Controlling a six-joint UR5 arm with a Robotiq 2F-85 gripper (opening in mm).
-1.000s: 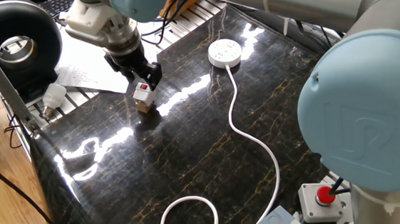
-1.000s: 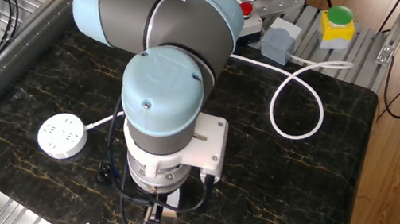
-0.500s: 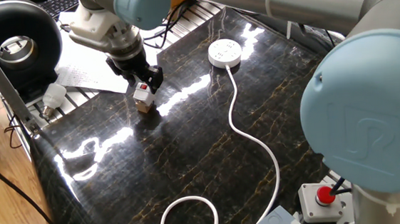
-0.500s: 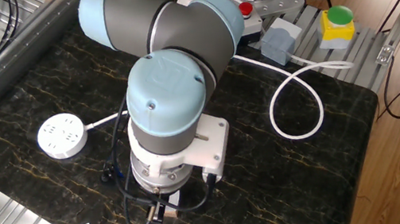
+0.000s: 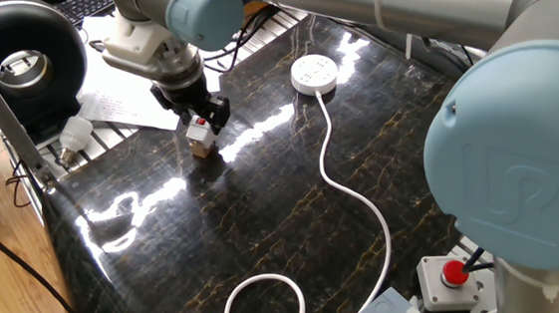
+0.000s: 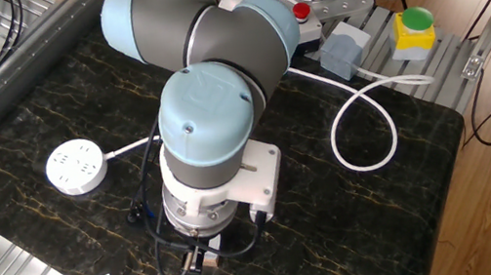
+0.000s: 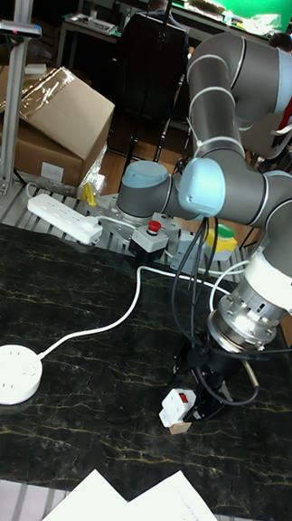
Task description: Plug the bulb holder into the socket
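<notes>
The bulb holder (image 5: 198, 133), a small white block with a red patch, rests tilted on a small brown wooden cube (image 5: 201, 150) at the table's left side. My gripper (image 5: 202, 121) is low over it and open, its black fingers straddling the holder's top. In the tall fixed view the bulb holder (image 7: 177, 408) sticks out to the left below the gripper (image 7: 199, 392). The arm hides the holder in the other fixed view, where only the gripper (image 6: 202, 259) peeks out. The round white socket (image 5: 314, 75) lies apart at the far edge, also seen as the socket (image 6: 75, 167) and the socket (image 7: 10, 373).
The socket's long white cord (image 5: 352, 193) snakes across the table and loops near the front. A white light bulb (image 5: 75, 133) and papers (image 5: 120, 101) lie off the left edge. A power strip (image 7: 65, 217) and a red stop button (image 5: 455, 273) sit beyond the table.
The arm has shifted slightly and the gripper has come down a little closer around the bulb holder. Holder and cube have not moved.
</notes>
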